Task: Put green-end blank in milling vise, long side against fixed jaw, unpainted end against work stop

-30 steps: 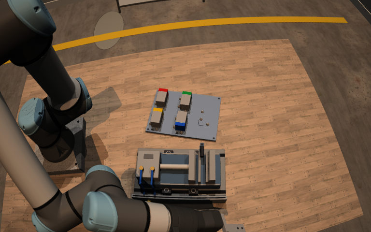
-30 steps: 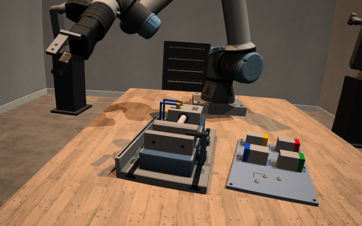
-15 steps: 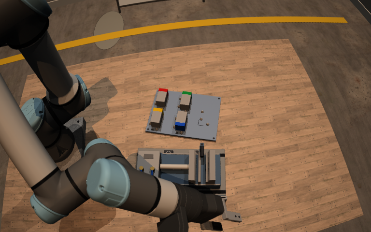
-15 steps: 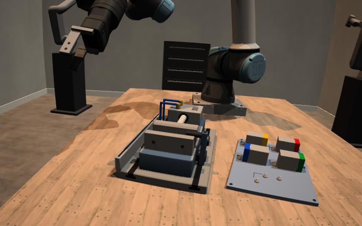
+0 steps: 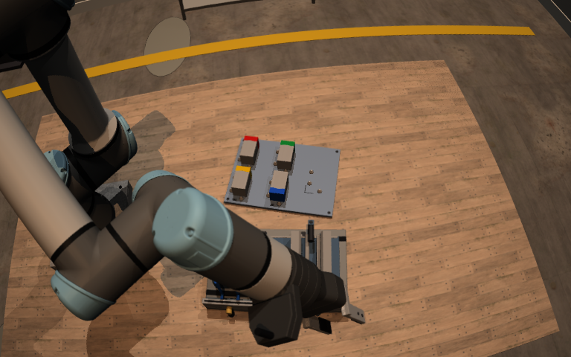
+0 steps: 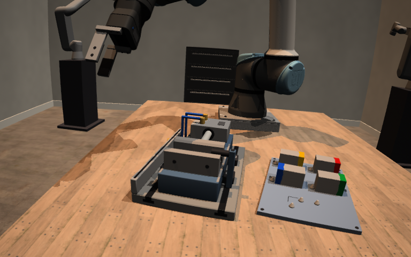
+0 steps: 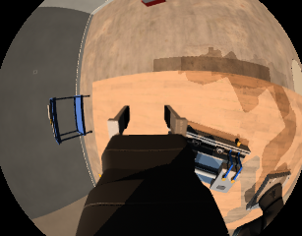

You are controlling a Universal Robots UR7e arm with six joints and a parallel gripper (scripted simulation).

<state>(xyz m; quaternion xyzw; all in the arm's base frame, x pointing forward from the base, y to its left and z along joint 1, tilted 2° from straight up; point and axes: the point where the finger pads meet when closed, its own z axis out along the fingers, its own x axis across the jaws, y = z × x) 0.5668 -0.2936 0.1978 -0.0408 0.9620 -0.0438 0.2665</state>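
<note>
The blank with the green end (image 5: 285, 155) (image 6: 328, 183) lies on the grey plate (image 5: 324, 160) (image 6: 274, 203), in the row with the red-ended blank. The vise shows partly behind the arm in the top view, with its fixed jaw (image 5: 326, 252) (image 6: 191, 162) and moving jaw (image 5: 296, 243) (image 6: 198, 145) apart. The work stop (image 5: 311, 230) (image 6: 220, 152) is a dark rod at the jaws' plate side. No blank shows in the visible part of the gap; the low bars are mostly hidden. My gripper (image 5: 346, 326) (image 6: 98, 67) (image 7: 147, 112) is open and empty, high beyond the vise's side away from the plate.
The red-ended (image 5: 248, 151) (image 6: 324, 164), yellow-ended (image 5: 240, 181) (image 6: 290, 158) and blue-ended (image 5: 279, 180) (image 6: 292, 176) blanks lie on the same plate. Bare locating pins stand on its remaining place. Blue hoses (image 6: 183, 123) (image 7: 230, 164) rise from the vise's hose-end block.
</note>
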